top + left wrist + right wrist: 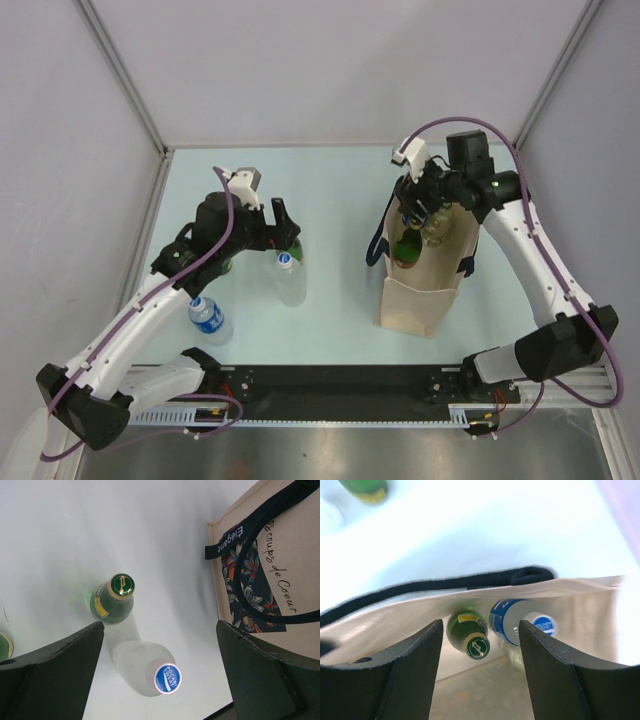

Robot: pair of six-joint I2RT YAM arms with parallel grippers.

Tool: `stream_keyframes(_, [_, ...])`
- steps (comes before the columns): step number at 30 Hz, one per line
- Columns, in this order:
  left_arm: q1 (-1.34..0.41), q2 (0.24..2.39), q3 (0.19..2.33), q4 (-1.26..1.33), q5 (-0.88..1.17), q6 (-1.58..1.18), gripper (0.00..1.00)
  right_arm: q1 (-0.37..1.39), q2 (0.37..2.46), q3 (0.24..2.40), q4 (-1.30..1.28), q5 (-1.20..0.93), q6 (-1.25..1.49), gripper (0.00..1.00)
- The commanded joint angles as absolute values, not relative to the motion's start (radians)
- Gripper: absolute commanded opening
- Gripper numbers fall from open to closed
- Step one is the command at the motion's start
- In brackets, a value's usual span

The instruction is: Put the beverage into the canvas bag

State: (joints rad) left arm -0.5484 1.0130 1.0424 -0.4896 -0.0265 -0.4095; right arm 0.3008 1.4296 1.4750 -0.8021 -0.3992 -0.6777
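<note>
The canvas bag (415,300) is matt beige woven cloth, and its strap handles (231,540) are dark navy webbing. The green bottle (111,604) looks like glossy glass, with a shiny metal cap. The clear bottle (137,662) is transparent plastic with a smooth blue cap. The table (330,190) is smooth with a faint sheen.

a robot lab cell: plain white wall panels (330,60) in aluminium framing (122,75) enclose a pale tabletop (330,190).

Occluded and cropped
We see the canvas bag (295,565) cropped in the left wrist view; the right hand (430,205) covers its mouth overhead.
</note>
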Motion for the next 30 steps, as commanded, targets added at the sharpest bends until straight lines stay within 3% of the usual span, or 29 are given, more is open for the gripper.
stream_keyframes(1, [-0.541,0.971,1.08,-0.524,-0.046,-0.391,1.0,0.304,1.342,1.592,-0.868,-0.482,-0.626,0.67])
stream_keyframes(7, [-0.541,0.911,1.098,-0.561,-0.1,-0.371,1.0,0.34,1.308,1.68,-0.858,-0.593,-0.594,0.67])
stream_keyframes(13, [-0.541,0.842,1.077,-0.565,-0.133,-0.391,1.0,0.489,1.325,1.666,-0.827,-0.747,-0.635,0.67])
stream_keyframes(21, [-0.541,0.756,1.003,-0.565,-0.141,-0.446,1.0,0.693,1.405,1.539,-0.641,-0.894,-0.742,0.9])
stream_keyframes(30, [-0.541,0.666,0.954,-0.575,-0.189,-0.468,1.0,0.765,1.635,1.589,-0.477,-0.873,-0.617,0.92])
